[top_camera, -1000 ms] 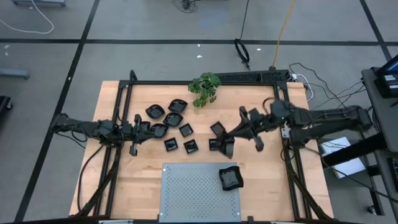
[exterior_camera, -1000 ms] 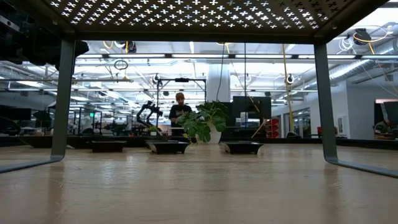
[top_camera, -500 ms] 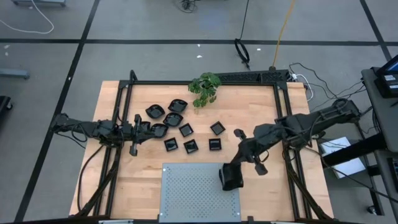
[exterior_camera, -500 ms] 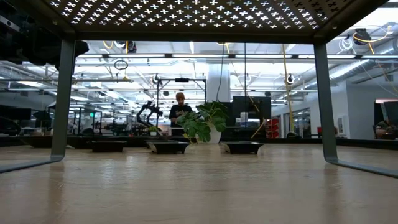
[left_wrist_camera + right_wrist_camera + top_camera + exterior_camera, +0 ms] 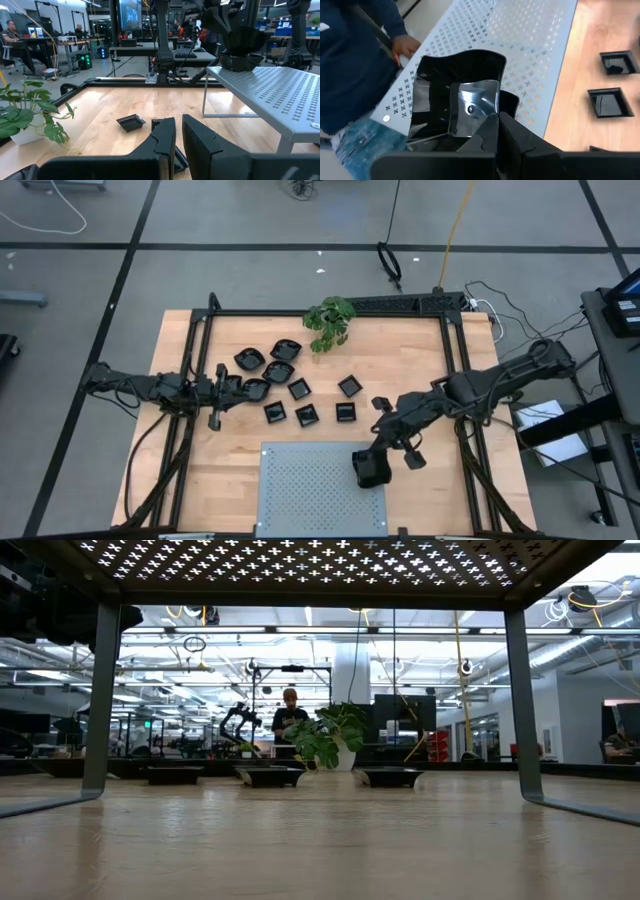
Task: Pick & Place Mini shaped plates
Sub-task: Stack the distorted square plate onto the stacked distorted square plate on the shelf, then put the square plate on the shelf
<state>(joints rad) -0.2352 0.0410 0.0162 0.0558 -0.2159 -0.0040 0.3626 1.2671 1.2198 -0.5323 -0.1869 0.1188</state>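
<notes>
Several small black mini shaped plates point(image 5: 298, 388) lie flat on the wooden table left of centre. My right gripper point(image 5: 374, 458) hovers over the right part of the grey perforated panel point(image 5: 300, 490), shut on a wavy square plate point(image 5: 457, 95). Another plate point(image 5: 509, 102) lies on the panel just under it, also seen as the lower dark plate point(image 5: 240, 62) from the left wrist. My left gripper point(image 5: 178, 135) rests level at the table's left point(image 5: 228, 387), shut and holding nothing. My right gripper pinches the wavy plate by its rim point(image 5: 487, 117) between the two fingers, slanting down from the table's right side. The plate is tilted, its glossy hollow facing the wrist camera, above the panel. Whether it touches the plate beneath, I cannot tell.
A potted green plant point(image 5: 328, 322) stands at the table's far edge. Black frame rails point(image 5: 455, 370) run along the left, right and far sides. A person in a blue sleeve, hand point(image 5: 405, 47) showing, stands beyond the panel's near side.
My right gripper has carried the plate from the middle of the table toward the near edge. It now stands over the panel's right part, above the plate lying there. Most of the move came early. The other plates have not moved.
</notes>
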